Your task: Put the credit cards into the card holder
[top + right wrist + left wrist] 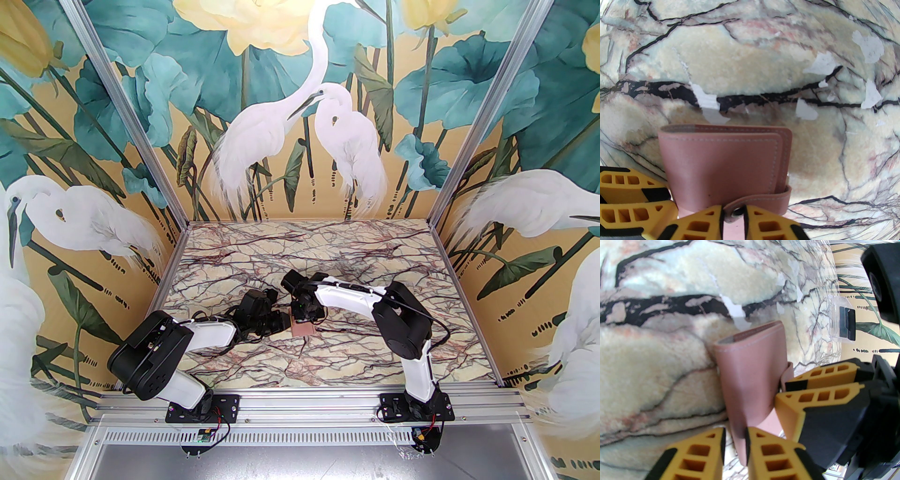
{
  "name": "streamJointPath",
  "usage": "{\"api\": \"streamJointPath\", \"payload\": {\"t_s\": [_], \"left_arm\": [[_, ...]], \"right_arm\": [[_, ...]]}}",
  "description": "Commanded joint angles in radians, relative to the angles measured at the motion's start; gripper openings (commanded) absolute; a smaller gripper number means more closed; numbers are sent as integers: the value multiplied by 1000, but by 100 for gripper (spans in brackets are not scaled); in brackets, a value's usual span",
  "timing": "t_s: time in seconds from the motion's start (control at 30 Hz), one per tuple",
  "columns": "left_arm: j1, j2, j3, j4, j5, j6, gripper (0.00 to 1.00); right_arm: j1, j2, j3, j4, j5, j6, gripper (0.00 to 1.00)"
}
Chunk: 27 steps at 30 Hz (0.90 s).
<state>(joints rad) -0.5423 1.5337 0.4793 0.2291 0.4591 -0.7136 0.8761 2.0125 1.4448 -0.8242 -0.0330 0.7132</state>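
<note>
Yellow left jaws clench the card holder (750,376) at its near edge; right jaws grip its snap tab (761,199) (both arms equally close). It sits between them mid-counter (234,262), long axis across the right jaws, seemingly propped on edge.

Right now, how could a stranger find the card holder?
Start at the middle of the marble-patterned table, where both arms meet. The card holder is between the left gripper, pinching its edge, and the right gripper, pinching its snap tab. Unlike the yellow-black fingers, it is dusty pink with stitched seams.
</note>
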Motion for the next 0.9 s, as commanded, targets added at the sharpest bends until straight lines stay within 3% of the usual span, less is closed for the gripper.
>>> {"api": "streamJointPath", "payload": {"t_s": [0.0, 0.57, 0.87], "left_arm": [[5, 22, -7, -8, -17, 3, 24], [5, 23, -7, -10, -24, 2, 23], [5, -6, 10, -50, -33, 5, 29]], "right_arm": [[0, 13, 21, -34, 26, -18, 20], [-4, -39, -15, 11, 18, -18, 8], [-49, -184, -129, 49, 25, -31, 1]]}}
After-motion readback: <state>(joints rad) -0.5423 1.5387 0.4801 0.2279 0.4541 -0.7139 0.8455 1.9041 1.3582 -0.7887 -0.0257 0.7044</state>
